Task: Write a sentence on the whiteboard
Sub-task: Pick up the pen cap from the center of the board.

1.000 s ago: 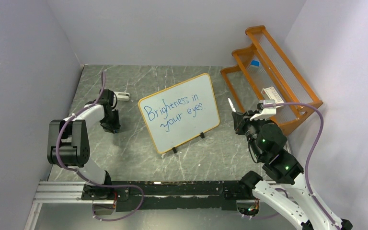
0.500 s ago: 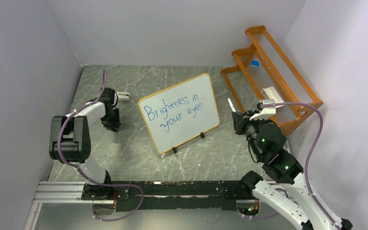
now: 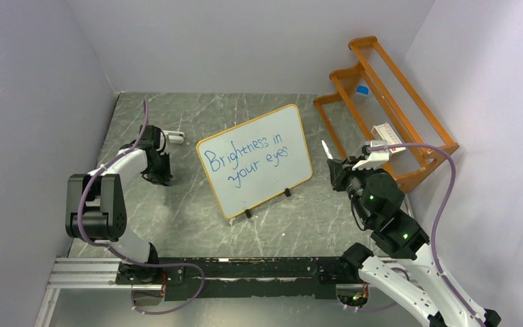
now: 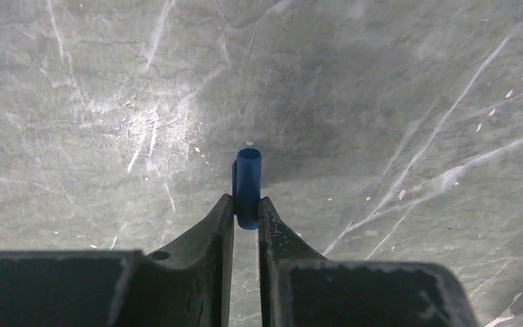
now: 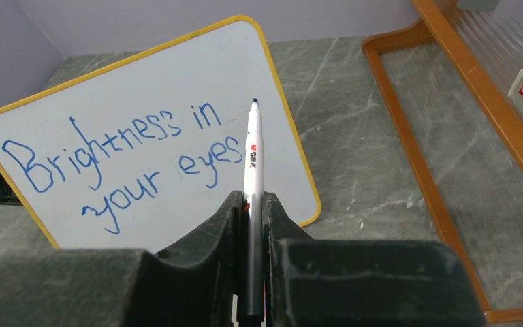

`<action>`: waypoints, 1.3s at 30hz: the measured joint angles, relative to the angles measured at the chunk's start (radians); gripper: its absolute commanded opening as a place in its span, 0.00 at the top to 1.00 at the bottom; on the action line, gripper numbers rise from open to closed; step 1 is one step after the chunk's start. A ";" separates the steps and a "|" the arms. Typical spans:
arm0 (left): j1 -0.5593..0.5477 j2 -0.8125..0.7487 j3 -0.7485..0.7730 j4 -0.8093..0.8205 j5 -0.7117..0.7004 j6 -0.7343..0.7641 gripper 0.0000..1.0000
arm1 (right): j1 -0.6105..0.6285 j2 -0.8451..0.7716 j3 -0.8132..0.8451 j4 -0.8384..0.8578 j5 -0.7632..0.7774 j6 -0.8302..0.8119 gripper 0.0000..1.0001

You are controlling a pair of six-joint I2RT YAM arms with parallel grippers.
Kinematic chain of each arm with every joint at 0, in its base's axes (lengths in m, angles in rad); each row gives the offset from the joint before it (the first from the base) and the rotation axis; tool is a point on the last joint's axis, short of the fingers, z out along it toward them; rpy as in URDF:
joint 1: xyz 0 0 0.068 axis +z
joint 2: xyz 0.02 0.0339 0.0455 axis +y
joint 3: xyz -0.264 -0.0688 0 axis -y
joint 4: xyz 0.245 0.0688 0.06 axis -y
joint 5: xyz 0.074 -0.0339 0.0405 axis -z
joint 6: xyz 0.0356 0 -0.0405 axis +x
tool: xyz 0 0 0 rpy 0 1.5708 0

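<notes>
The whiteboard [image 3: 255, 160] stood on the table [image 3: 184, 211]; the rack [image 3: 408, 126] lay at its two o'clock, the eraser [image 3: 173, 135] at its ten o'clock

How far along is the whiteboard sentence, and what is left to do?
The writing looks done: the sentence, "Brightness in your eyes", fills two blue lines on the whiteboard. In hand: the right gripper is shut on the marker, whose tip is bare and off the board, and the left gripper is shut on the blue cap. Probably left: cap the marker and set it down.
</notes>
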 measured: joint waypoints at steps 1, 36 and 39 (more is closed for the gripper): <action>0.000 -0.003 0.000 0.002 0.003 0.000 0.95 | 0.000 0.000 0.000 0.000 0.000 0.000 1.00; -0.033 -0.074 0.064 -0.051 -0.019 0.028 0.95 | 0.000 0.044 0.000 0.002 -0.084 -0.016 1.00; -0.048 -0.198 0.064 -0.044 -0.021 0.038 0.95 | 0.000 0.057 0.000 0.005 -0.126 -0.023 1.00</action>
